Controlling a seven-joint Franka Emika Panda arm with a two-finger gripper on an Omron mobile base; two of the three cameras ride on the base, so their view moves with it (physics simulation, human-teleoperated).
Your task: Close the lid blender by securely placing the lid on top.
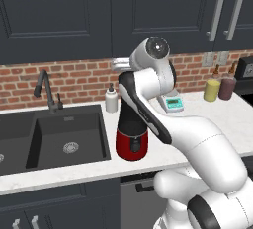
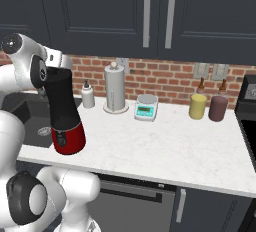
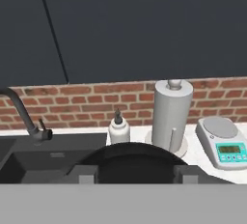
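lid (image 3: pixel 132 162) one, under claw (image 3: pixel 135 182), claw fingertips apart; one blender (image 2: pixel 64 113); three bottles (image 2: pixel 198 106).

Blender (image 1: pixel 131 141) jar mostly behind arm; claw fingertips apart, either side of the lid.

- Even, soft rendered light throughout; no glare or hot spots.
- The white table (image 2: pixel 165 141) is bright, the cabinets (image 2: pixel 100 11) dim and flat.
- Faint shadow beside the blender (image 2: pixel 64 113).
- All views slightly soft and low-resolution, without edge distortion.
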